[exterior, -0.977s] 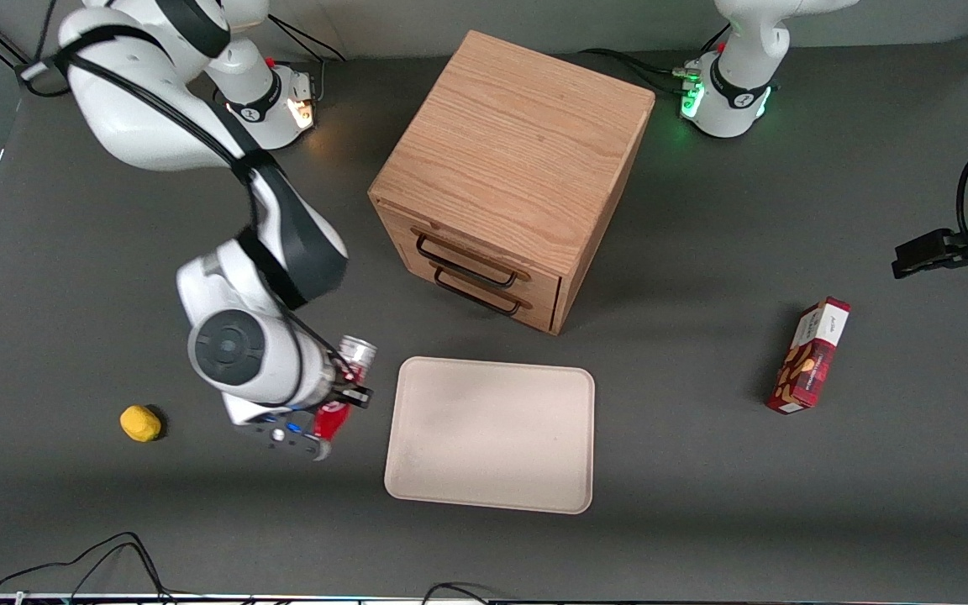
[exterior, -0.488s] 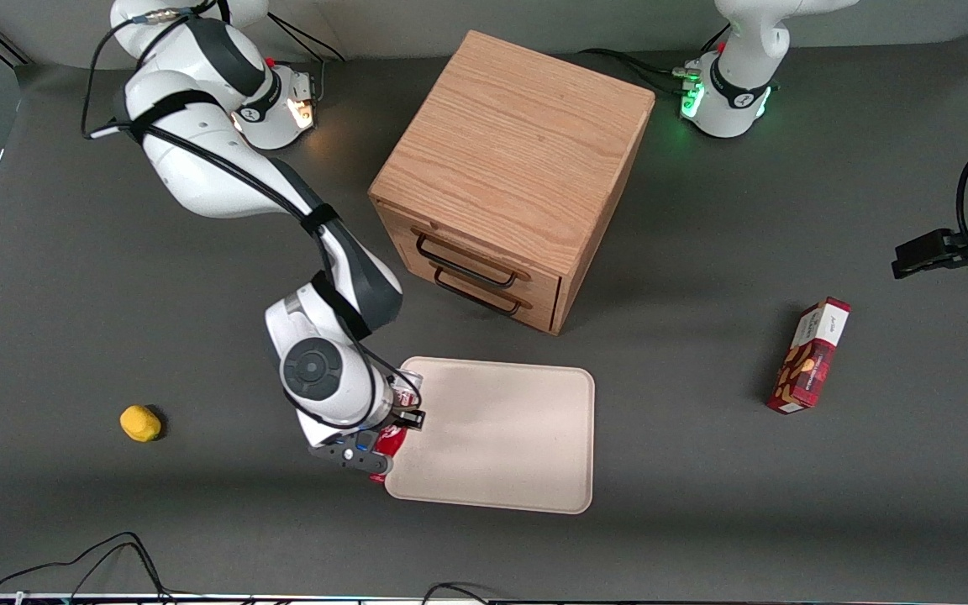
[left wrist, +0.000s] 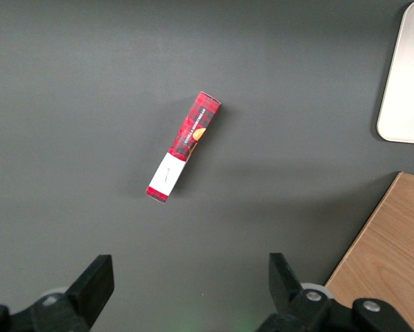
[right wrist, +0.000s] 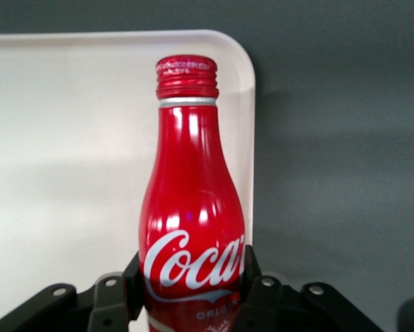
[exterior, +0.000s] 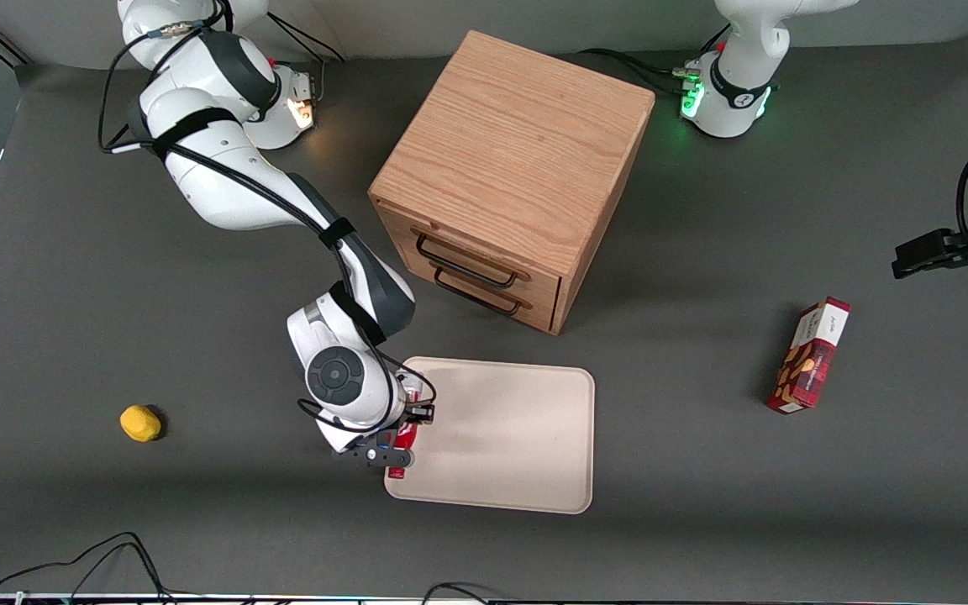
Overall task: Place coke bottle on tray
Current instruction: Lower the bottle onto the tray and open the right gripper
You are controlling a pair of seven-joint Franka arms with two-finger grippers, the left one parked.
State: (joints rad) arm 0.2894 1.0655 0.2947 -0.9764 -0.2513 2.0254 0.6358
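Note:
My gripper (exterior: 404, 424) is shut on the coke bottle (exterior: 404, 435), a slim red bottle with white script and a red cap. It holds the bottle lying flat over the corner of the tray (exterior: 501, 437) that lies toward the working arm's end and nearest the front camera. In the right wrist view the bottle (right wrist: 191, 228) sits between my gripper's (right wrist: 191, 294) black fingers (right wrist: 255, 290), with the cap pointing out over the tray's rounded corner (right wrist: 89, 138). The arm hides most of the bottle in the front view.
A wooden two-drawer cabinet (exterior: 518, 176) stands farther from the front camera than the tray. A yellow lemon-like object (exterior: 140, 423) lies toward the working arm's end. A red snack box (exterior: 809, 356) lies toward the parked arm's end and shows in the left wrist view (left wrist: 184, 146).
My gripper has carried the coke bottle sideways from the bare table beside the tray to over the tray's near corner. The arm has stretched out toward the tray.

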